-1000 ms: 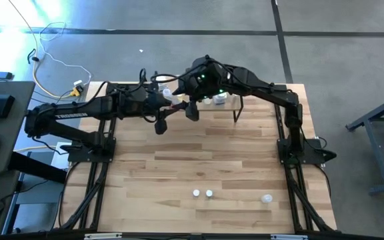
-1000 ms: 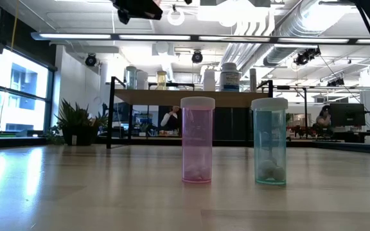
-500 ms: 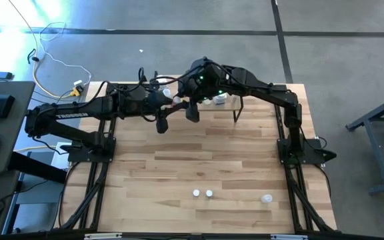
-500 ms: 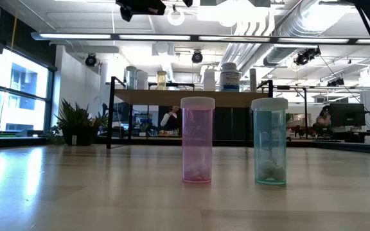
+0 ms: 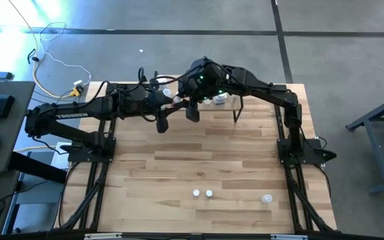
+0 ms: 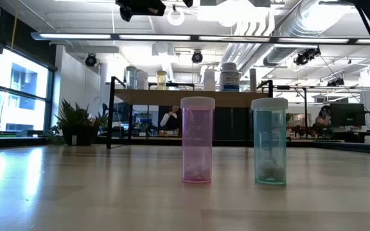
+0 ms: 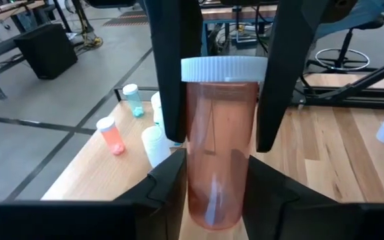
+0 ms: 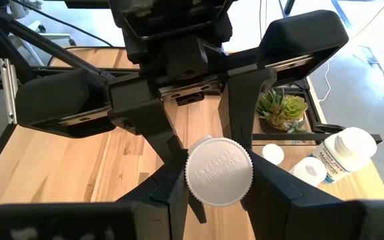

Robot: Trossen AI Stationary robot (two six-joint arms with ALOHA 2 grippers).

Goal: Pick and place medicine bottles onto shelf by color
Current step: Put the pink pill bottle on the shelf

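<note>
The salmon-pink bottle (image 7: pixel 217 143) hangs in mid-air over the far middle of the worktop (image 5: pixel 199 153), upper centre in the overhead frame, over the left part of the shelf (image 6: pixel 153 96). Both arms meet on it. The left pincer (image 7: pixel 213 177) is clamped on its lower body. The right pincer (image 8: pixel 219 170), gaping a second ago, has now closed round it just under the white cap. To my eye that is a hand-over nearly made, and the left has only to let go for the right to carry the bottle to the shelf.

The wrist cameras show both pairs of fingers against the bottle, whereas from overhead it is a pale speck between dark arms. The table-level view misses the exchange. It shows a pink bottle (image 6: pixel 197 140) and a teal bottle (image 6: pixel 269 141) waiting upright in front, and bottles already on the shelf.
</note>
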